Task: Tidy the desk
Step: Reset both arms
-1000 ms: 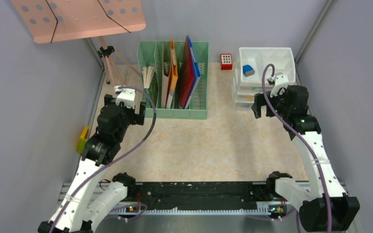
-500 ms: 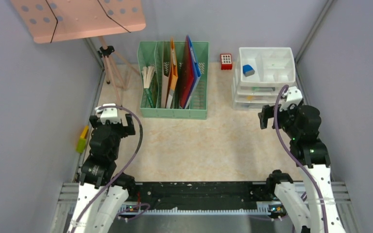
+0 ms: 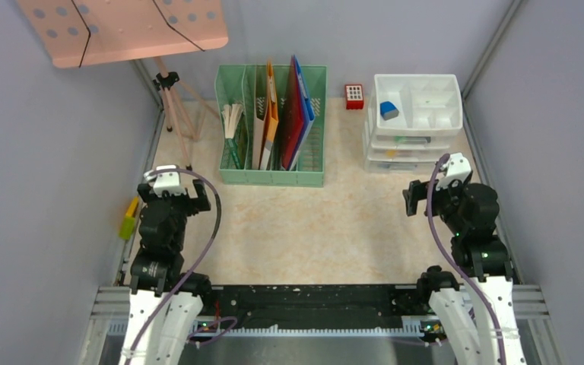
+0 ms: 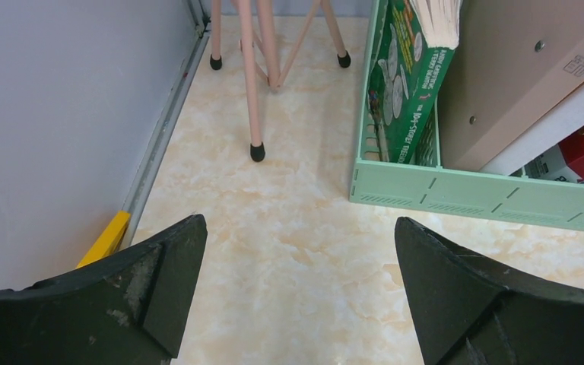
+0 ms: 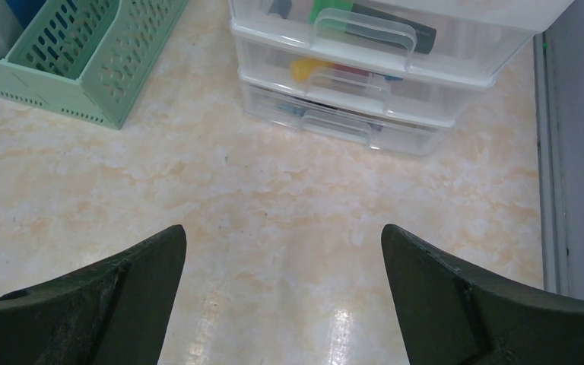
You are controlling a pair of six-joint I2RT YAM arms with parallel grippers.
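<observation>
The counter looks sorted, folders filed in the rack, so left claw and right claw hang wide, empty

Beige marble-patterned desk, walled by grey panels. Along its back stand, from left to right, a pink tripod on black-tipped feet, a green file rack holding folders, a small red block and a clear drawer unit. At the left edge, against the wall, lies a yellow-and-green object, perhaps a marker.
</observation>
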